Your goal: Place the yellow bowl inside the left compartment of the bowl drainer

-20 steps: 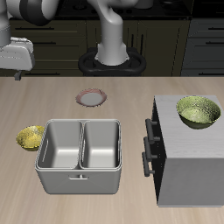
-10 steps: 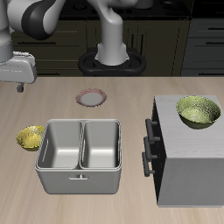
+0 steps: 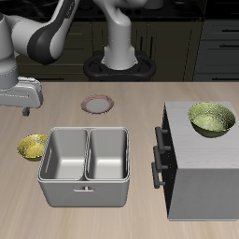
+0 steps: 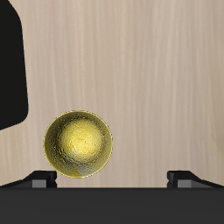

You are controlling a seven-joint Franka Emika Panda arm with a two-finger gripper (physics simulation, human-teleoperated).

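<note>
The yellow bowl (image 3: pixel 33 147) is small, golden and speckled; it rests on the wooden table beside the bowl drainer (image 3: pixel 86 191), just outside the left compartment (image 3: pixel 65 155). Both metal wells hold nothing. My gripper (image 3: pixel 22 111) hangs above the table, a little farther back than the bowl and well above it. The wrist view looks straight down on the bowl (image 4: pixel 78 144), which lies off-centre, nearer one finger (image 4: pixel 38 178) than the other. My gripper (image 4: pixel 112 178) is open with nothing between its fingers.
A big gray box (image 3: pixel 201 177) with dark handles stands beside the drainer, with a larger greener-yellow bowl (image 3: pixel 212 119) on top. A small pinkish ring-shaped dish (image 3: pixel 97 103) lies farther back. A dark shape (image 4: pixel 9 74) fills one edge of the wrist view.
The arm has swung down and toward the table's front, bringing the gripper lower and closer to the yellow bowl. The bowl and drainer have not moved.
</note>
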